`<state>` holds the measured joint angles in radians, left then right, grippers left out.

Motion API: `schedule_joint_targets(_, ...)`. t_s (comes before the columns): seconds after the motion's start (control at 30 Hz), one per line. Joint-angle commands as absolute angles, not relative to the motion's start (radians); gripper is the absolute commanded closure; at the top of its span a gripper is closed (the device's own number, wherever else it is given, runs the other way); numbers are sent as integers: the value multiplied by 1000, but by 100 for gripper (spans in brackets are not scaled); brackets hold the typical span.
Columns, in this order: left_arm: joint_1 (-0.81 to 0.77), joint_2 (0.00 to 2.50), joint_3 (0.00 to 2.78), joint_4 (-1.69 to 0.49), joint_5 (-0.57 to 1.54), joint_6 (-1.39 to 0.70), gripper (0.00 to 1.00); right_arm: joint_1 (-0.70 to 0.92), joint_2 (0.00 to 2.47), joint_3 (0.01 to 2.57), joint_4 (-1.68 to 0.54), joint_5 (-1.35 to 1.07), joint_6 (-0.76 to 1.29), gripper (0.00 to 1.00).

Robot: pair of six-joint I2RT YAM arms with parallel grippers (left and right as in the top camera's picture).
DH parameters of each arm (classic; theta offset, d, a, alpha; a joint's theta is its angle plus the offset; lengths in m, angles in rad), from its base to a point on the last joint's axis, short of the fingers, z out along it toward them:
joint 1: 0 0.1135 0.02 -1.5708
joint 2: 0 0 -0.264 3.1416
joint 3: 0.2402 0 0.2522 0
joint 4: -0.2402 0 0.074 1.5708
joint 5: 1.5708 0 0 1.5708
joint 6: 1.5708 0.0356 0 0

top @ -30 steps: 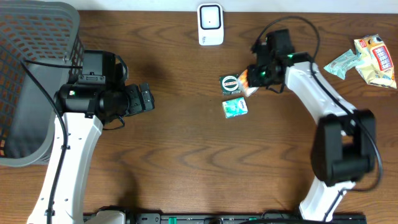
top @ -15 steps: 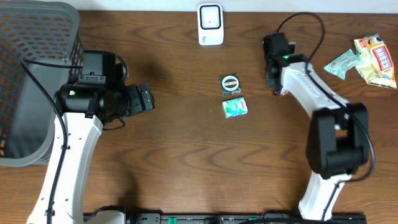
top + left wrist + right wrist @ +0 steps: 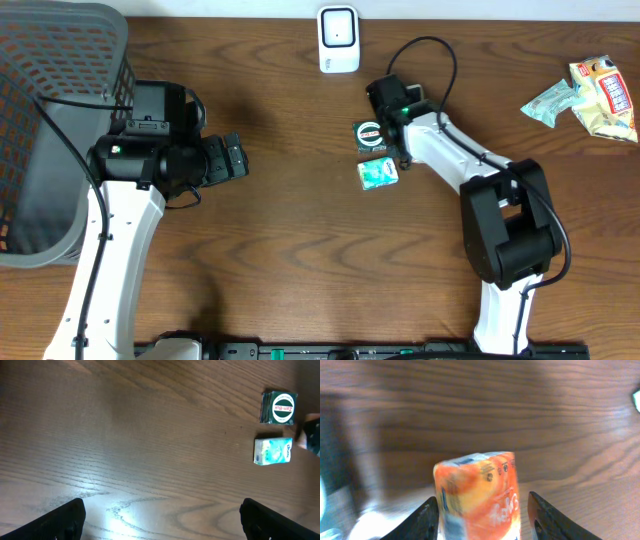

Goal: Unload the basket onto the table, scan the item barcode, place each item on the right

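An orange packet (image 3: pixel 480 495) stands between the fingers of my right gripper (image 3: pixel 482 525). The jaws are apart, with a gap showing on the packet's right side. From overhead, the right gripper (image 3: pixel 398 140) hangs just right of a dark green packet (image 3: pixel 370 134) with a round label, and it hides the orange packet. A teal packet (image 3: pixel 377 172) lies just below the green one. The white scanner (image 3: pixel 338 40) sits at the table's far edge. My left gripper (image 3: pixel 235 158) is wide open over bare wood, far left of the packets. The left wrist view shows the dark green packet (image 3: pixel 279 408) and the teal packet (image 3: pixel 272 451).
A grey mesh basket (image 3: pixel 60 60) fills the far left corner. Two more snack packets (image 3: pixel 600 95) lie at the far right. The right arm's cable loops above the packets.
The right arm swung away to the right, then back left to the dark green packet. Its jaws, shut on the orange packet before, now stand apart. The left arm is unchanged.
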<state>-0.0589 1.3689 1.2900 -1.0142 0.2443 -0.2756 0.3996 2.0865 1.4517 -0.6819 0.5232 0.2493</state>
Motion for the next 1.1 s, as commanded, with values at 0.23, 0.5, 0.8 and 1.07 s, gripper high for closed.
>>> schedule_joint_targets(0.23, -54, 1369, 1293, -1016, 238, -266, 2, 436, 2085, 1522, -721, 312, 255, 46)
schedule_joint_targets(0.5, -54, 1369, 1293, -1016, 238, -266, 2, 281, 2085, 1621, -768, 258, 253, 33)
schedule_joint_targets(0.8, -54, 1369, 1293, -1016, 238, -266, 3, 76, 2100, 1598, -777, -153, 70, 32)
schedule_joint_targets(1.07, -54, 1369, 1293, -1016, 238, -266, 2, 50, 2139, 1492, -689, -240, 69, 21)
